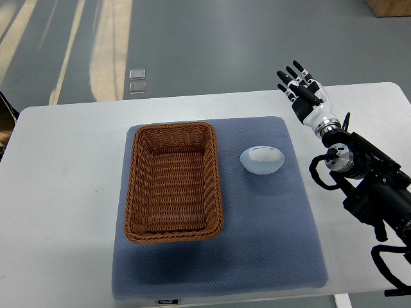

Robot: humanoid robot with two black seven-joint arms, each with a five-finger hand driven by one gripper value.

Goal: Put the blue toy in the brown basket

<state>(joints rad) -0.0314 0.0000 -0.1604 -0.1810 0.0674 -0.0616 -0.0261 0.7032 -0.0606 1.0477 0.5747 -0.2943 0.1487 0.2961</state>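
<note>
Blue toy (262, 160) lies beside the brown basket (173, 181); right hand (306, 93) fingers spread, holding nothing.

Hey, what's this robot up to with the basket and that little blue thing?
It is meant to put the blue toy into the brown basket, but nothing has been picked up yet. The toy lies on the blue mat, just right of the basket and apart from it. The basket looks empty. The robot's right hand is out past the mat's far right corner, over the white table, fingers spread and holding nothing. Its left arm is not in the picture.
</note>
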